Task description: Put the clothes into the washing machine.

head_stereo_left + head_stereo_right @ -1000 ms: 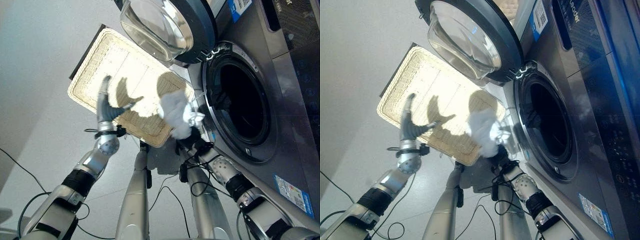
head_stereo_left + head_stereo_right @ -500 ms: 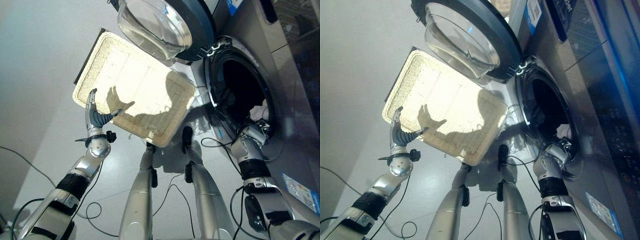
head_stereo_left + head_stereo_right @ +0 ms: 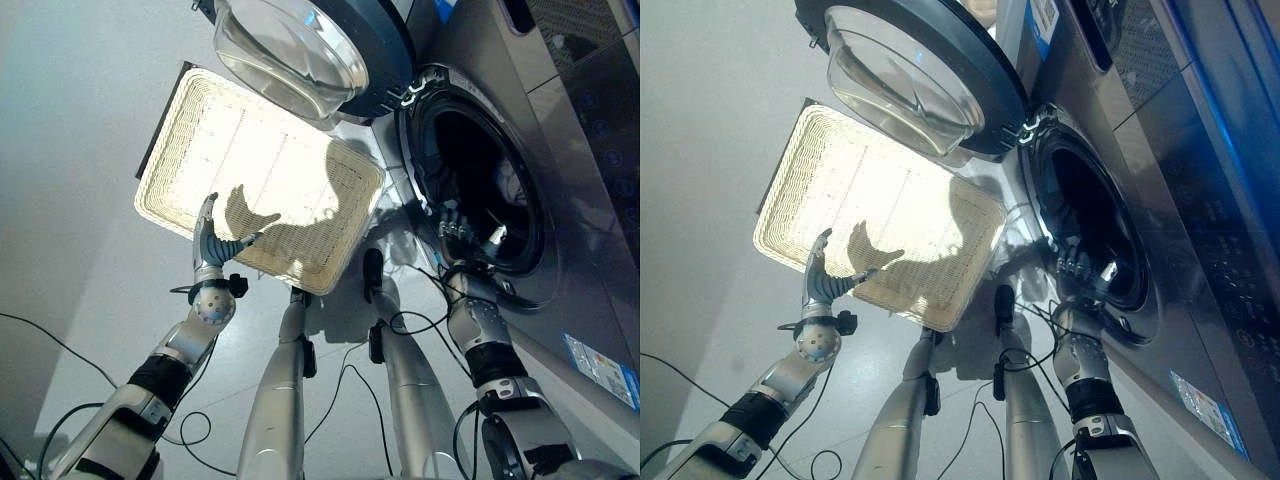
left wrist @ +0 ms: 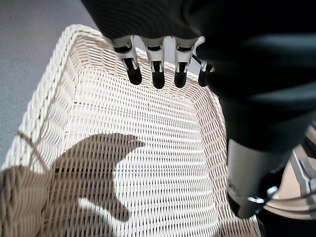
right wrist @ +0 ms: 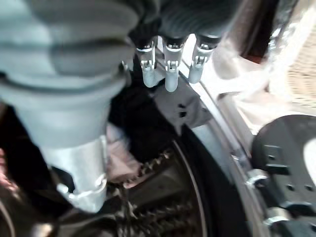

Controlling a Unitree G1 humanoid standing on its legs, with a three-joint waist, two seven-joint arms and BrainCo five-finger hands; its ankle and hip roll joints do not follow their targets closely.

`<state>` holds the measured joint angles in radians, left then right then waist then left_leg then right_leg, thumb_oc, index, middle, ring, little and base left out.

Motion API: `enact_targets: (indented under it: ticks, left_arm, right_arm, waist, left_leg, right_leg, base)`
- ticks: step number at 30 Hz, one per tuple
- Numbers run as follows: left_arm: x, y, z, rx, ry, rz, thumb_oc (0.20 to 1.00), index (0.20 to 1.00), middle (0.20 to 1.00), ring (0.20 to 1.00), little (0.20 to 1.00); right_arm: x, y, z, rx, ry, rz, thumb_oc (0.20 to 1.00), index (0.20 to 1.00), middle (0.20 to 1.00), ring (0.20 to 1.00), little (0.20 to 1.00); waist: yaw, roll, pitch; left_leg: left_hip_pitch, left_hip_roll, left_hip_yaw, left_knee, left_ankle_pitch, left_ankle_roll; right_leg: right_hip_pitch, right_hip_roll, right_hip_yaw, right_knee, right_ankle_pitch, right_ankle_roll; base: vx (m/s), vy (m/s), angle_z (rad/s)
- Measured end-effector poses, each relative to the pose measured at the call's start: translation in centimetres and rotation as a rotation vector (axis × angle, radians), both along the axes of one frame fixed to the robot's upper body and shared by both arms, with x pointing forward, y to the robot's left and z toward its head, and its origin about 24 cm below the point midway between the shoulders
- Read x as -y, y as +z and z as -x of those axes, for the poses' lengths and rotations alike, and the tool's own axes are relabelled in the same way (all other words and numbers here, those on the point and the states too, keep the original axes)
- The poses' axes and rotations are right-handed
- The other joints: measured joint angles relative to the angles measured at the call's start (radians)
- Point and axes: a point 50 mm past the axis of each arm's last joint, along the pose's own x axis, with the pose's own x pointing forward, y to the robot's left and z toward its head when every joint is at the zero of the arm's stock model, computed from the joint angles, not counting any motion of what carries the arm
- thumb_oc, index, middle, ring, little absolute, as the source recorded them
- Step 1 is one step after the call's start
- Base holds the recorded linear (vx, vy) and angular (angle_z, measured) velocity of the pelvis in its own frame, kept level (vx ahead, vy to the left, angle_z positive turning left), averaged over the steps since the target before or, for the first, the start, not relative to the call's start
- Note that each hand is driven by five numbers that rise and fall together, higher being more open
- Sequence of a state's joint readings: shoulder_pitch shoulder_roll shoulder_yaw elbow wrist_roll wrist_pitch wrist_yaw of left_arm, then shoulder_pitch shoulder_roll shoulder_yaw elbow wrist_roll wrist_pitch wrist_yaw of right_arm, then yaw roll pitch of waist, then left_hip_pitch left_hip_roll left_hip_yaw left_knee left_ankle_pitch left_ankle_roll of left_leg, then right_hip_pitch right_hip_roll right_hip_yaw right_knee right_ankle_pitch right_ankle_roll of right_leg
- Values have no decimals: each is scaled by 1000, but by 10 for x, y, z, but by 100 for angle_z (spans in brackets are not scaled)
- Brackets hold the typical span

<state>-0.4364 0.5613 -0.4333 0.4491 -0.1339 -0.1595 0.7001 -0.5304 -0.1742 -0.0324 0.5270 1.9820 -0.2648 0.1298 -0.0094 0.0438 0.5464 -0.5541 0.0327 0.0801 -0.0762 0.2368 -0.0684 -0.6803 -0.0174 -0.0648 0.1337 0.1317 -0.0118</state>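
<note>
My right hand [image 3: 462,228] hangs open and empty at the grey washing machine's round drum mouth [image 3: 478,190]; my left hand [image 3: 209,247] hovers open, empty, over the cream wicker basket [image 3: 250,170].

A pale grey floor [image 3: 70,150] fills the left half of the frame. A shallow wicker basket [image 3: 200,130] lies flat on a low dark stand at upper centre, just beside the washer [image 3: 570,230], which stands on the floor at the right with its door [image 3: 310,50] swung open above the basket's far corner.
</note>
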Motion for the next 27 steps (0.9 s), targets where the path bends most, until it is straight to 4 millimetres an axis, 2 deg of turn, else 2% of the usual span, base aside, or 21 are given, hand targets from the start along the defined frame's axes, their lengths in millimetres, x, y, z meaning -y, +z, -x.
enact_targets:
  ticks: [3, 4, 9, 12, 16, 19, 23, 25, 27]
  left_arm:
    - [-1, -2, 0, -12, -3, 0, 1000, 1000, 1000, 1000, 1000]
    - [-2, -3, 0, -24, -12, 3, 1000, 1000, 1000, 1000, 1000]
    - [-4, -4, 0, -44, -28, 2, 1000, 1000, 1000, 1000, 1000]
    - [-6, -7, -1, -66, -35, -4, 1000, 1000, 1000, 1000, 1000]
    - [-8, -12, -1, -105, -47, 24, 1000, 1000, 1000, 1000, 1000]
    - [-8, -25, -1, -185, -86, 185, 1000, 1000, 1000, 1000, 1000]
    - [-6, -58, 13, -310, -162, 422, 1000, 1000, 1000, 1000, 1000]
    - [-7, -89, 30, -388, -173, 623, 1000, 1000, 1000, 1000, 1000]
    - [-6, -114, 45, -439, -151, 785, 1000, 1000, 1000, 1000, 1000]
  right_arm:
    - [4, 7, -1, 66, -17, 37, 1000, 1000, 1000, 1000, 1000]
    - [10, 13, -1, 125, -51, 65, 1000, 1000, 1000, 1000, 1000]
    - [34, 18, 1, 190, -155, 150, 1000, 1000, 1000, 1000, 1000]
    - [42, 20, 4, 232, -183, 183, 1000, 1000, 1000, 1000, 1000]
    - [47, 8, 2, 134, -176, 240, 1000, 1000, 1000, 1000, 1000]
    - [43, -17, 5, -99, -64, 599, 1000, 1000, 1000, 1000, 1000]
    - [30, -45, 18, -259, 96, 1006, 1000, 1000, 1000, 1000, 1000]
    - [26, -68, 27, -366, 207, 1270, 1000, 1000, 1000, 1000, 1000]
    - [21, -86, 38, -415, 333, 1505, 1000, 1000, 1000, 1000, 1000]
  waist:
    - [4, 1, 0]
    - [3, 1, 0]
    - [10, 2, 0]
    - [22, 2, 0]
    - [24, 2, 0]
    - [24, 3, 0]
    - [27, 3, 0]
    - [28, 3, 0]
    - [28, 3, 0]
  left_leg:
    - [1, -1, -4, 0, 1, 1]
    - [3, -1, -7, 0, 1, 1]
    - [7, 0, -31, 0, 4, 5]
    - [10, 1, -32, 0, 6, 7]
    - [27, 1, -38, -4, 7, 8]
    - [58, 0, -53, -10, 7, 8]
    - [110, 1, -64, -10, -1, -1]
    - [164, 0, -69, -10, -9, -10]
    - [217, 2, -77, -10, -19, -5]
  right_leg:
    - [3, -1, -4, 0, 0, 0]
    - [7, -2, -7, 0, 0, 0]
    - [28, -4, -30, -13, 0, 0]
    - [32, -3, -31, -14, 0, 0]
    - [54, -3, -38, -22, 0, 0]
    - [95, -3, -53, -37, 0, 0]
    - [162, -3, -64, -61, -1, -1]
    - [227, -3, -69, -75, -2, 0]
    - [290, -2, -76, -90, -5, 1]
  base:
    - [-16, 13, 4]
    - [-15, 17, 6]
    - [-28, -3, 11]
    - [-43, -3, 1]
    - [-55, 20, 4]
    - [-80, -14, 11]
    - [-72, -9, 9]
    - [-73, -21, 7]
    - [-20, -49, 10]
